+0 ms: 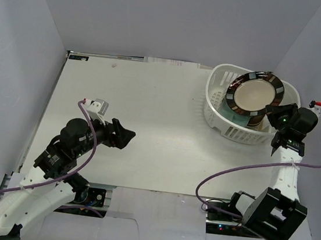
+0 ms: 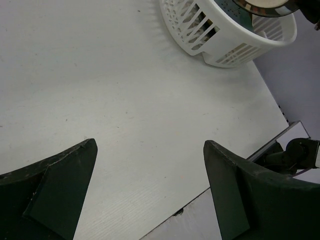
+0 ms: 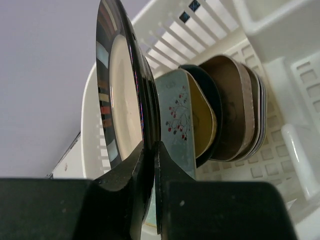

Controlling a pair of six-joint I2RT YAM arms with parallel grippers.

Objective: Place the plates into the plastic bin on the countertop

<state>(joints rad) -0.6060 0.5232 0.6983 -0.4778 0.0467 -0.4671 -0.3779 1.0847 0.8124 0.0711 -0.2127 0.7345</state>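
The right hand (image 3: 149, 150) pinches the round plate (image 3: 120, 100) over the bin (image 1: 238, 132), maybe the last; other plates (image 3: 230, 105) stand inside; left hand (image 1: 124, 136) wide open

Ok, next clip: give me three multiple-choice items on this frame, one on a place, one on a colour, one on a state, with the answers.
1. Where is the round plate?
A. lying flat on the table
B. held on edge by the right gripper over the basket
C. under the left arm

2. What colour is the basket?
A. blue
B. white
C. black

3. How is the left gripper?
A. shut on a plate
B. shut on the basket rim
C. open, holding nothing

Answers:
1 B: the right wrist view shows the jaws pinching the plate's dark rim, with the basket right behind it.
2 B: its slotted wall is white in every view.
3 C: its jaws stand wide apart over the bare table.
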